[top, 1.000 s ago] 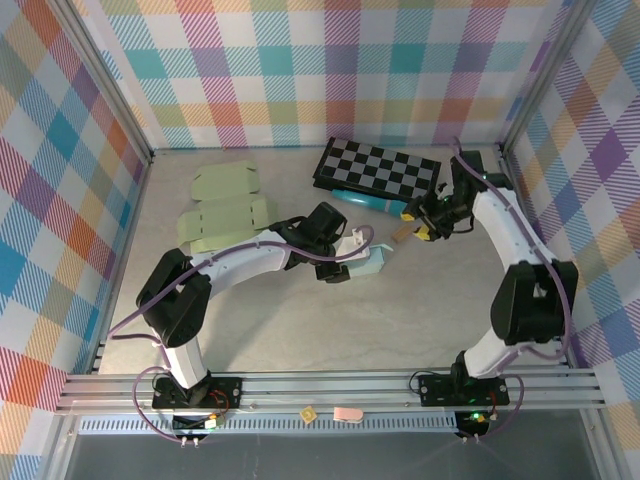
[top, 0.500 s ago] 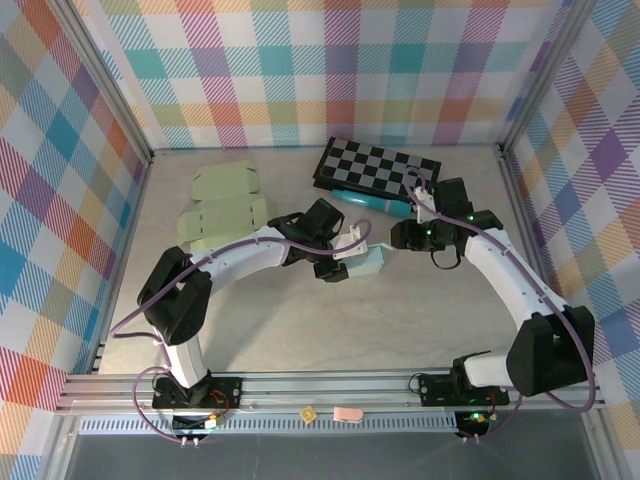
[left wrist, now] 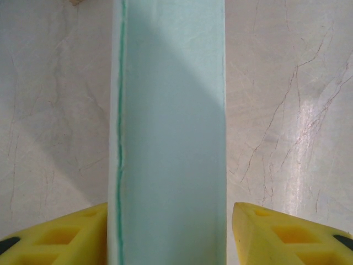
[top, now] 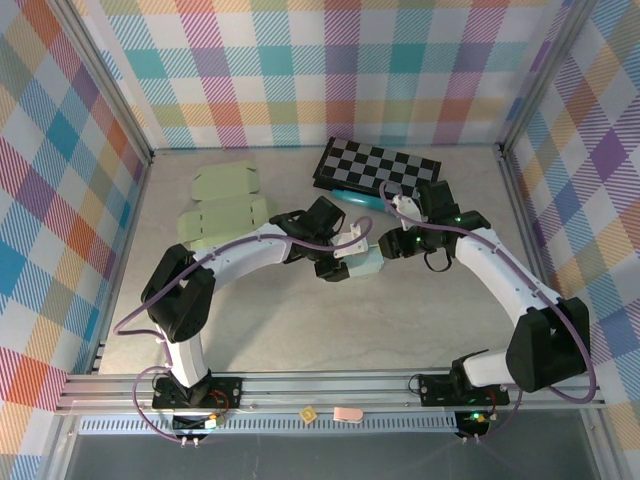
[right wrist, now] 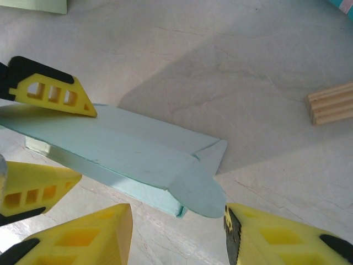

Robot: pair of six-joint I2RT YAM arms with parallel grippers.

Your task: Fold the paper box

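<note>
Box (top: 368, 266) mid worktop (top: 300, 330), body looks formed, clamped in left pincer (left wrist: 170, 226); right pincer (right wrist: 177, 214) wide, astride untucked end flap (right wrist: 196, 190), so ends probably remain to close

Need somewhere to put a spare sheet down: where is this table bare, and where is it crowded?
Bare: the near stretch of table between the left arm and right arm, in front of the paper box; also the far right corner beside the checkerboard. Crowded: the back middle, from the green sheets to the checkerboard.
</note>
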